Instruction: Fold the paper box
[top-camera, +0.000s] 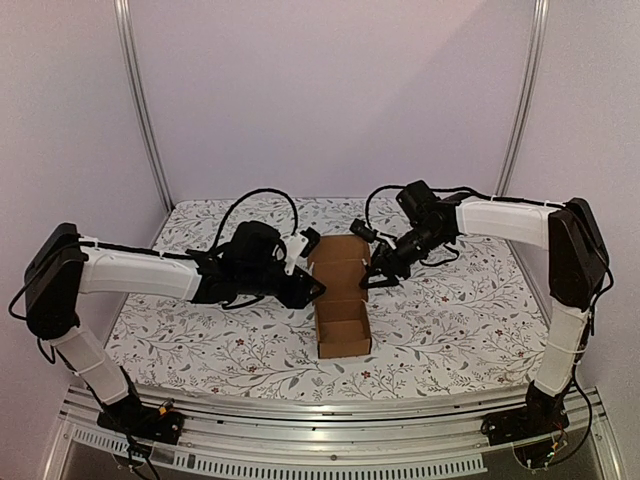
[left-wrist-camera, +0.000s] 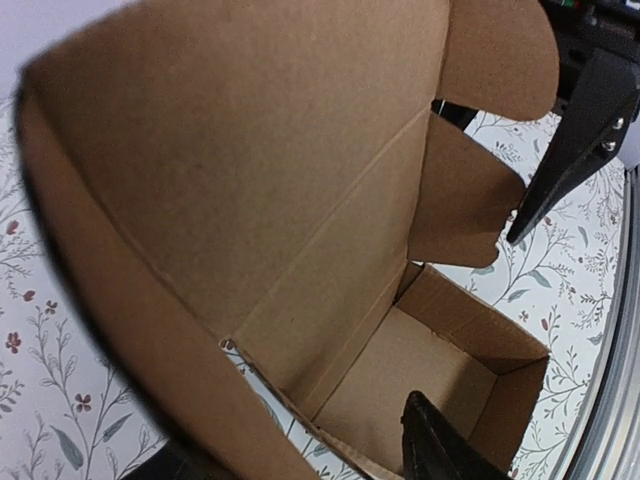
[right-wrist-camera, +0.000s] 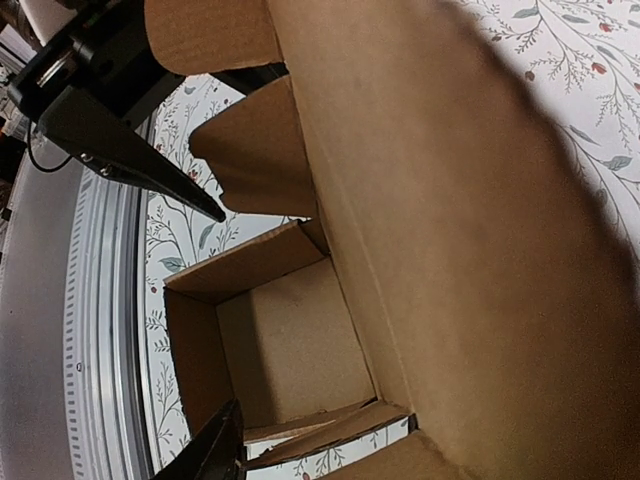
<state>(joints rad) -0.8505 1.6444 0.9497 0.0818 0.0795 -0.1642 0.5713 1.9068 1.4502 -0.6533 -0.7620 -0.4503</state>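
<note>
**Half-formed paper box at the middle of the surface, flanked by two grippers.**
It is thin, light cardboard, probably stiff only at its creases and quick to slide or buckle. The near end stands as a tray and the far flaps are loose. The left gripper and right gripper have jaws spread, clamping nothing. Best held by the wall edges beside the folds.

I see the desk under a pale cloth printed with thin leafy sprigs and small red flowers; the same print shows in both wrist views. A silvery aluminium rail runs along the near edge, with a slotted strip just below it. Two slim metal posts rise at the far corners, one left, one right. Behind them stands a plain, pale lilac wall.
</note>
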